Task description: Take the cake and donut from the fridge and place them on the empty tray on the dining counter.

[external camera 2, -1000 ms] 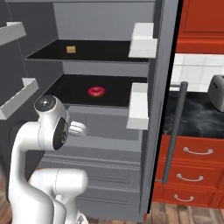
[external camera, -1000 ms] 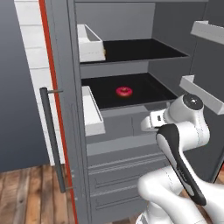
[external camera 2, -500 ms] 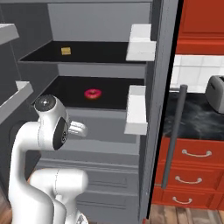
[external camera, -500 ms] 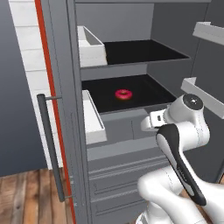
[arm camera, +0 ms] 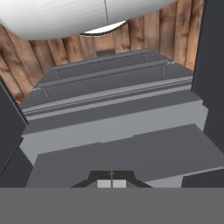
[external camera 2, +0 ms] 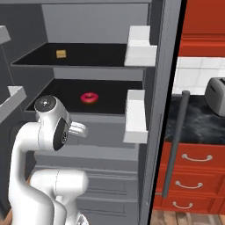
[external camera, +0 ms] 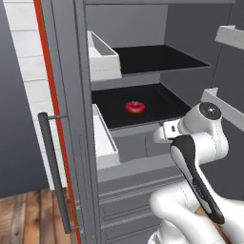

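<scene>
The fridge (external camera: pixel 66 95) (external camera 2: pixel 151 88) stands open in front of me. A pink-iced donut (external camera: pixel 135 106) (external camera 2: pixel 89 97) lies on its middle black shelf. On the shelf above sits the small tan cake (external camera 2: pixel 61 54). My gripper (arm camera: pixel 111 183) is shut on nothing, its two tips pressed together. It points down at the grey lower drawers (arm camera: pixel 113 113), in front of the fridge and below the donut's shelf. My white arm (external camera: pixel 200 138) (external camera 2: pixel 52 127) is folded before the opening. The tray and the dining counter are out of view.
White door bins (external camera: pixel 102 62) (external camera 2: pixel 134 116) jut in on both sides of the opening. Long door handles (external camera: pixel 52 167) (external camera 2: pixel 176 140) hang on the open doors. A toaster (external camera 2: pixel 215 94) stands on a black counter over red drawers (external camera 2: pixel 193 176) to the right. The floor is wood.
The whole picture has shifted a little and the fridge looks slightly larger, so the base has crept toward it. The arm keeps its pose and the gripper stays shut.
</scene>
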